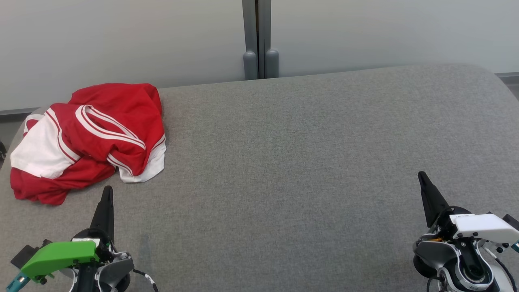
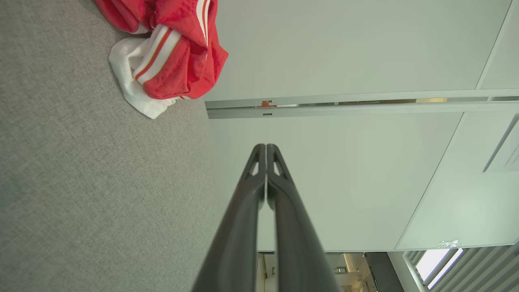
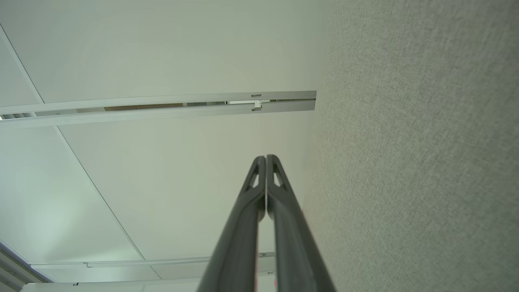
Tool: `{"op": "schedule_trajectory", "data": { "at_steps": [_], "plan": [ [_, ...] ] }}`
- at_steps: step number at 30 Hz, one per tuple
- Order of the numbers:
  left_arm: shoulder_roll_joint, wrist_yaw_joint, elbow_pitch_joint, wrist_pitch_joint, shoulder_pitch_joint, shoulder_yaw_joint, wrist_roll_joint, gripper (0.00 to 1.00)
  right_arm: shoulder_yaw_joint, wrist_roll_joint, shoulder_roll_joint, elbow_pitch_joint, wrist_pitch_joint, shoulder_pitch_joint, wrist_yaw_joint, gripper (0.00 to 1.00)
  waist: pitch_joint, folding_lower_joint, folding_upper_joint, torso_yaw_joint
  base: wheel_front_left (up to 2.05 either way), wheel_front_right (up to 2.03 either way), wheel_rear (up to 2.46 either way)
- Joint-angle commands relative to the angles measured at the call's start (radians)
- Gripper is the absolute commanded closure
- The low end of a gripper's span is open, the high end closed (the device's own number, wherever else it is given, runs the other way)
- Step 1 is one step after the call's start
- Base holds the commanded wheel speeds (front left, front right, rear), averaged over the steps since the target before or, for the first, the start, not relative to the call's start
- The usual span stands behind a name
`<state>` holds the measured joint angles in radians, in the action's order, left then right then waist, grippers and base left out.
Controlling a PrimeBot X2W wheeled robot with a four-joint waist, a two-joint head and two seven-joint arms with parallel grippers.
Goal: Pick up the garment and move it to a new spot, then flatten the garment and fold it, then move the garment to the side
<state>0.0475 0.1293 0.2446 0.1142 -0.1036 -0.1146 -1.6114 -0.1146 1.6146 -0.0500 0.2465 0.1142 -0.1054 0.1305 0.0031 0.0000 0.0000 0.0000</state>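
Left hand [image 1: 107, 190]: low at the left of the head view, over the near part of the grey fabric-covered table [image 1: 292, 162]. My two long dark fingers are pressed together into one thin point, with nothing pinched. A bright green cover [image 1: 56, 255] sits on the wrist behind them. In the left wrist view the fingers [image 2: 239, 235] meet tip to tip.

Right hand [image 1: 421, 175]: low at the right, also over the near part of the table. It is likewise pressed together and holds nothing. A white cover [image 1: 482, 227] sits on this wrist. The right wrist view agrees: the fingers [image 3: 239, 243] are closed tip to tip, with the grey table cloth running along one side of the view.

The crumpled red garment with white panels and white striped trim [image 1: 87, 138] lies heaped at the table's far left corner. It is just beyond my left hand and a little to its left. My fingertip is near the heap's near edge but apart from it. A looped opening edged in white stripes faces up at the middle of the heap. A white hem corner pokes out toward the table's centre. In the left wrist view the garment [image 2: 174, 52] is at the upper left, with that white corner flat on the cloth.

My right hand is well apart from the garment, with most of the table's width between them.

Behind the table are pale wall panels [image 1: 121, 40], with a grey upright post [image 1: 259, 36] at their seam.
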Motion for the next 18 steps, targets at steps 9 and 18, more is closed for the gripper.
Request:
{"op": "schedule_trajectory", "data": {
  "at_steps": [9,18],
  "plan": [
    [0.006,0.005,0.001,0.002,-0.012,0.0,-0.003,1.0,0.0,-0.004,-0.001,-0.005,0.002,-0.006,0.0,1.0,0.0,0.0,0.0,0.0,0.0,0.0,0.0],
    [0.006,0.005,0.001,0.002,-0.012,0.0,-0.003,1.0,0.0,-0.004,-0.001,-0.005,0.002,-0.006,0.0,1.0,0.0,0.0,0.0,0.0,0.0,0.0,0.0]
  ]
}}
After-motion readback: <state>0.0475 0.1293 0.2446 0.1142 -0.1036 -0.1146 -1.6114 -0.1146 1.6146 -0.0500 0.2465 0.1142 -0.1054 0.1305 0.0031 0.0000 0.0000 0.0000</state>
